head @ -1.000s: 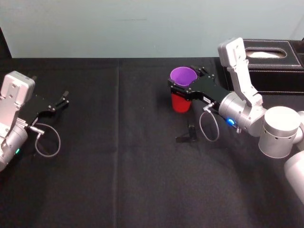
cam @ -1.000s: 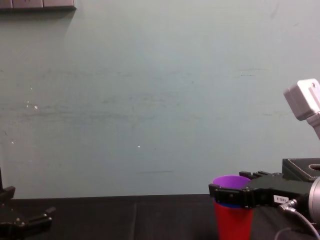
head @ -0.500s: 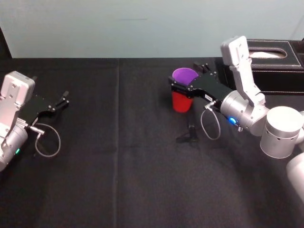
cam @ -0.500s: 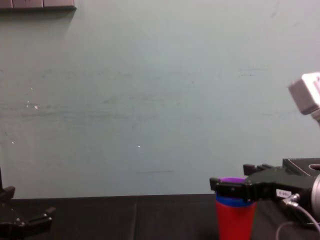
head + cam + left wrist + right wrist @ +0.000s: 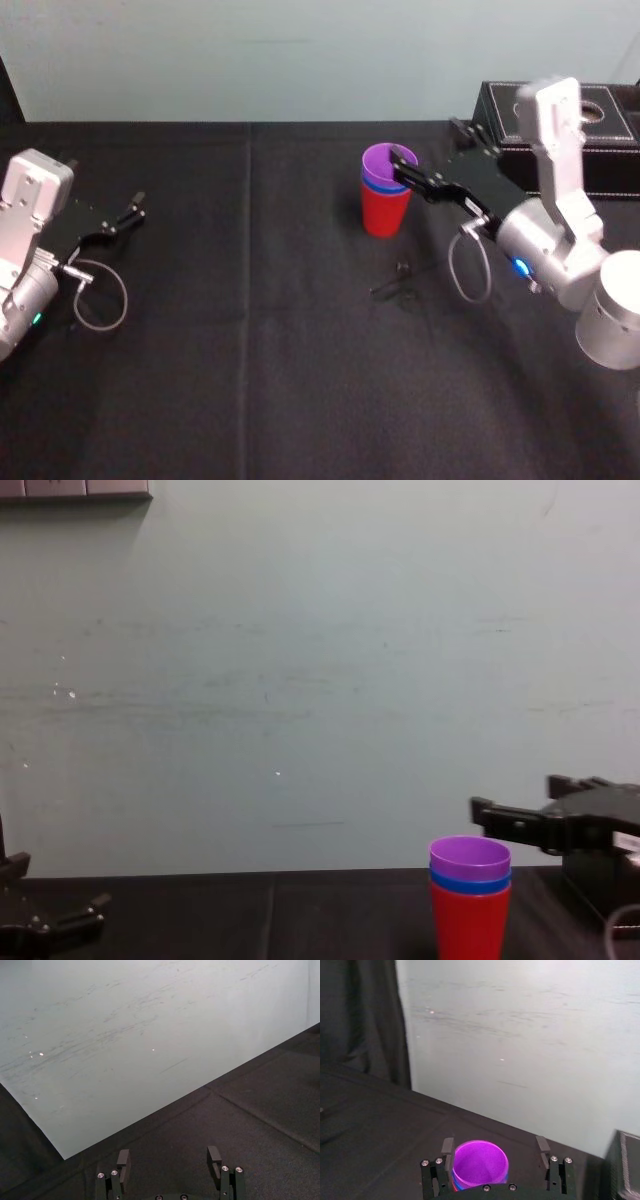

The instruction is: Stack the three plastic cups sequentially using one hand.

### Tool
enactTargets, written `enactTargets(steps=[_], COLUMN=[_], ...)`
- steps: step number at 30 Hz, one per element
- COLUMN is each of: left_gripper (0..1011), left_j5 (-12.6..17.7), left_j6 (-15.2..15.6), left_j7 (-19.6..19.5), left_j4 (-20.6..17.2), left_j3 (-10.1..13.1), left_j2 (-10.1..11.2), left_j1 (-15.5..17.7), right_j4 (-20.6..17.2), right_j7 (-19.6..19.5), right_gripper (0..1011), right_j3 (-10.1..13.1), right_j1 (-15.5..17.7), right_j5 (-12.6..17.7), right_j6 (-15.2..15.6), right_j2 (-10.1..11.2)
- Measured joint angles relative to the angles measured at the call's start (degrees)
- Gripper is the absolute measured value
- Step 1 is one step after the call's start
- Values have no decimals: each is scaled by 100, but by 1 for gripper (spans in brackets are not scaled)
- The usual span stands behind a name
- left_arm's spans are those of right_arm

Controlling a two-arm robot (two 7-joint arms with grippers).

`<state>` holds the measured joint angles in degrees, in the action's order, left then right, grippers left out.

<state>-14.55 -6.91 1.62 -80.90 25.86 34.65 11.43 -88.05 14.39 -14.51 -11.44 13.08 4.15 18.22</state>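
Jaws of right gripper (image 5: 428,142) stand apart just above stacked cups (image 5: 385,205); left gripper (image 5: 133,206) idles far left.

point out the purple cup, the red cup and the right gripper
purple cup (image 5: 386,160), head view, its inner wall
red cup (image 5: 385,213), head view, its outer side
right gripper (image 5: 430,142), head view, midway between its fingertips

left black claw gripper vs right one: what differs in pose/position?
Position: the left gripper is at the left side of the black-clothed table, far from the nested red, blue and purple plastic cups; the right gripper is just beside them. Height: the left gripper is held somewhat above the tabletop; the right gripper hangs a little above the purple rim. Shared: both open, holding nothing.
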Motion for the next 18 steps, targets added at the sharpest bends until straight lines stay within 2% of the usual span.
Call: enactTargets(steps=[3,4,9,15,18], left_gripper=[1005,1005,1005,1005,1005], left_j5=[0,0,0,0,0], left_j6=[0,0,0,0,0], left_j7=[0,0,0,0,0], left_j4=[0,0,0,0,0], left_j3=[0,0,0,0,0], left_j2=[0,0,0,0,0], left_j1=[0,0,0,0,0], right_j4=[-265,-265,-457,-479,-325], right_j7=[-200,-200,-592,-888,-1058], right_gripper=[1004,1004,1004,1004,1004], right_j3=[162,162,412,557,592], right_j1=[321,321,740,1033,1115], right_j5=[-37,-37,-191,-343,-522], right_j6=[-14,-14,-122,-121,-222], right_j2=[-5,-5,-111,-269,-378])
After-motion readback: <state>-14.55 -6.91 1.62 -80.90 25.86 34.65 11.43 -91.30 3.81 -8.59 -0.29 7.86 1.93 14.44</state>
